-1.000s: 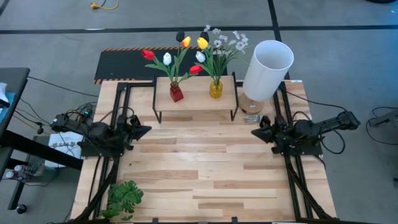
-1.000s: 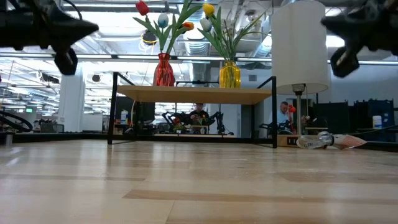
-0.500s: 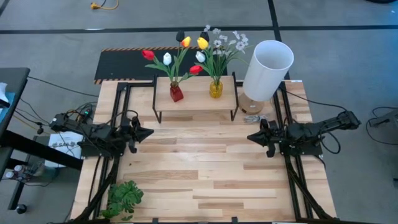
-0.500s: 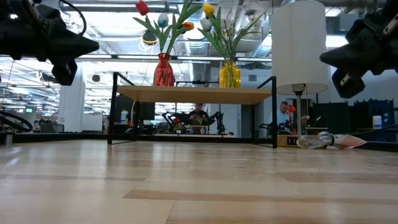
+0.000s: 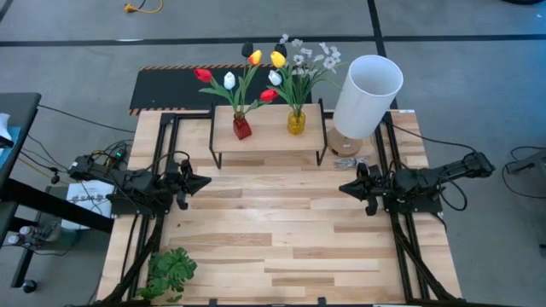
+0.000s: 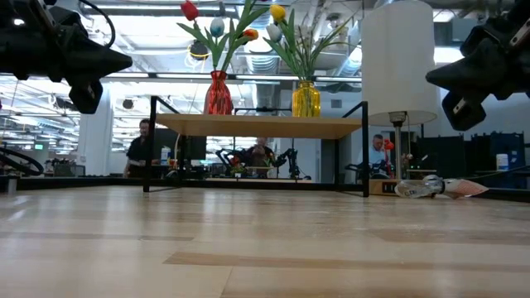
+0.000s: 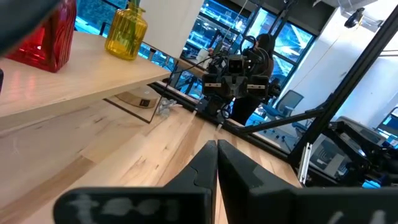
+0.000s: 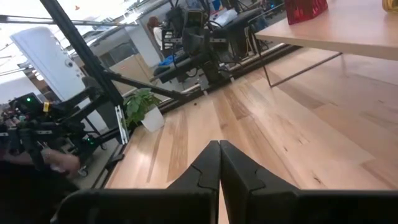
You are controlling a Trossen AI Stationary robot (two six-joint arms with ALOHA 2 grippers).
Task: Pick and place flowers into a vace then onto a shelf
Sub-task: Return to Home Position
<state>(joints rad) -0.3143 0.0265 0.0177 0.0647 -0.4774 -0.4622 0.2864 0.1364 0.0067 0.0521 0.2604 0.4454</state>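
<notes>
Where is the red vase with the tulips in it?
In the high view, the red vase stands on the left part of the shelf at the far end of the table, next to the yellow vase.

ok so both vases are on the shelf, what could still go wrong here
1. The flowers stand tall above the red vase and yellow vase on the shelf, so a knock could tip them.
2. The right gripper, shut, sits near the lamp; a wide swing might clip it. The left gripper, shut, is off to the shelf's other side.
</notes>
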